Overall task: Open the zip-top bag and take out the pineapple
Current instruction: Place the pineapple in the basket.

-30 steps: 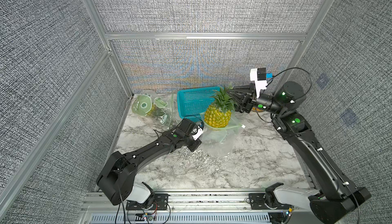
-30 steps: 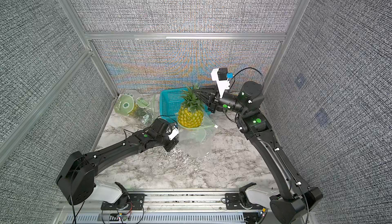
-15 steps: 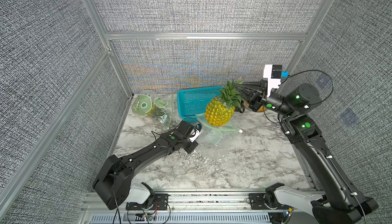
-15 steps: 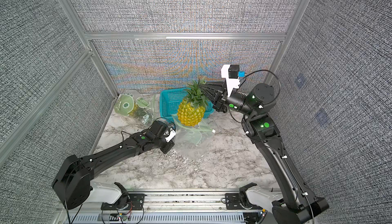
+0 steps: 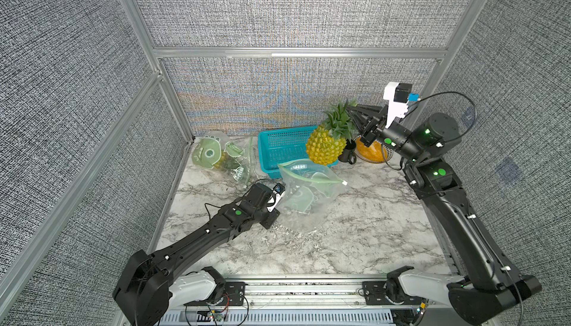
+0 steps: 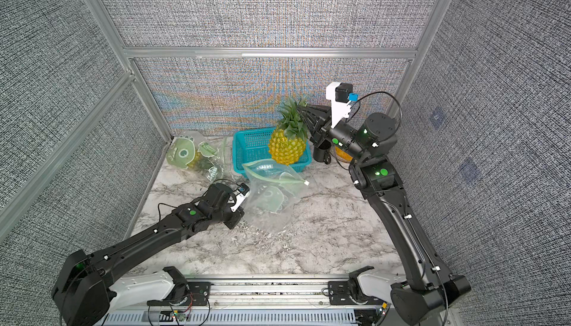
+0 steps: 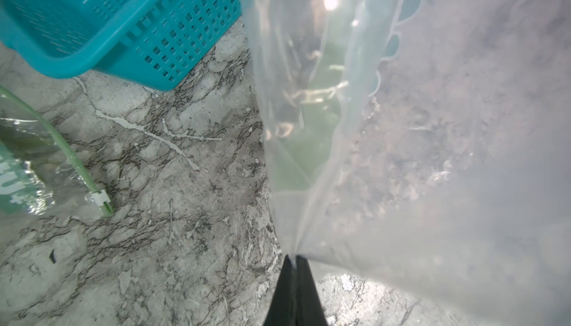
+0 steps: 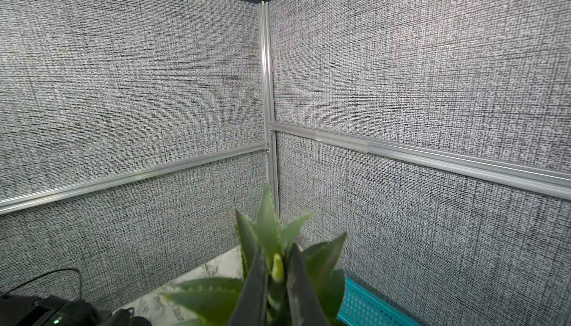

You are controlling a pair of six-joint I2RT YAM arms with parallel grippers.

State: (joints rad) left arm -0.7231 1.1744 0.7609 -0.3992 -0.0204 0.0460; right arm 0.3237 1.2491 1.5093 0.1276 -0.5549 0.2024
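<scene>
Grey woven panels on aluminium framing close in a marble-patterned table [image 5: 355, 234]; both arms are at work over it. Progress: we judge the task nearly done; the zip-top bag [image 5: 306, 197] lies on the table with its green zip track gaping, the white slider [image 5: 344, 183] sits at the far end of the track, and the pineapple [image 5: 324, 148] hangs in the air wholly clear of the mouth, above the bag's open end and in front of the teal basket [image 5: 262, 151]. The right pincer [image 8: 276, 265] is closed on the leaf crown, its fingers nearly together with leaves between them; the fruit dangles tilted below it. The left pincer [image 7: 293, 262] is pressed together on a fold of the bag's clear film, holding it up a little above the table. What is left, in our judgement: set the pineapple down on the table and let go; nothing marks a set place. Containers: the task's bag looks empty apart from its green printed figure; the basket shows no contents that we can see; a second printed bag [image 5: 219, 157] at the back corner holds something yellow-green, which we cannot identify; a black mug [image 5: 347, 154] and a bowl [image 5: 372, 153] with orange contents stand beside the basket.
</scene>
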